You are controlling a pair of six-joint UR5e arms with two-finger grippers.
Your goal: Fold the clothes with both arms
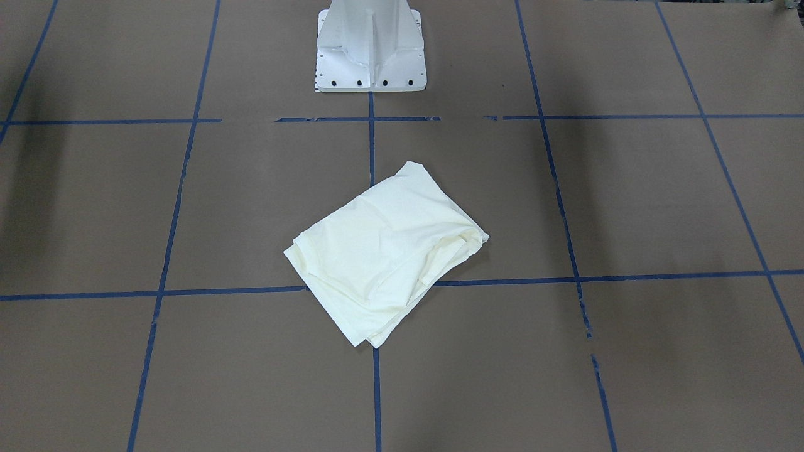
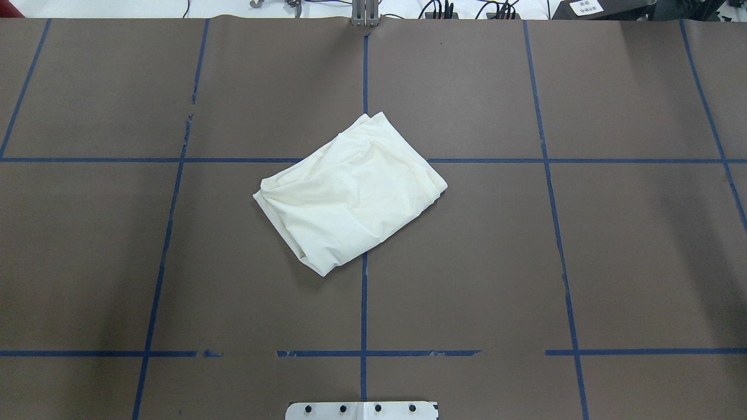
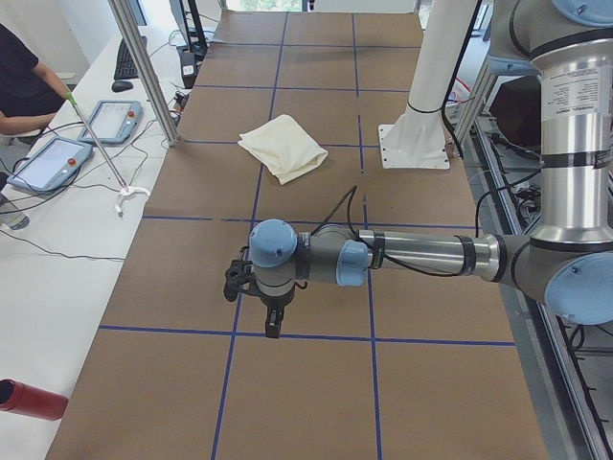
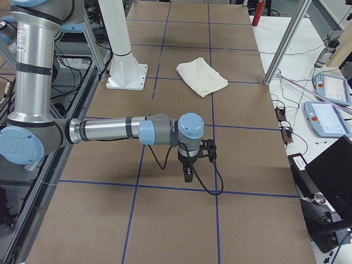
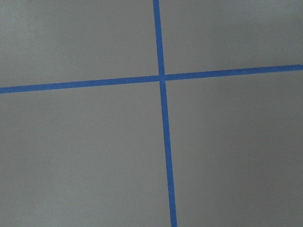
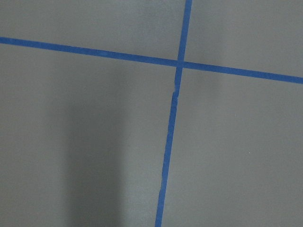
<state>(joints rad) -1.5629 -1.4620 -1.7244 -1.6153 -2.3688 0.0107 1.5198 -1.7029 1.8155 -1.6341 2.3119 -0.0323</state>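
The clothes are one cream shirt [image 1: 383, 251] [image 4: 201, 76] lying folded into a rough rectangle at the table's middle, plain side up, no print showing [image 2: 350, 195]. It lies far from both arms [image 3: 283, 147]. My left gripper [image 3: 272, 324] hangs over bare table near the robot's left end, pointing down; I cannot tell whether it is open or shut. My right gripper [image 4: 188, 174] hangs the same way near the right end, state also unclear. Both wrist views show only brown table with blue tape crossings.
The white pedestal base [image 1: 370, 50] stands just behind the shirt. A person [image 3: 24, 86] sits at a side bench with teach pendants [image 3: 53, 161]. Metal posts [image 3: 144, 67] [image 4: 283, 44] stand at the table's far edge. A red cylinder [image 3: 29, 400] lies on the bench.
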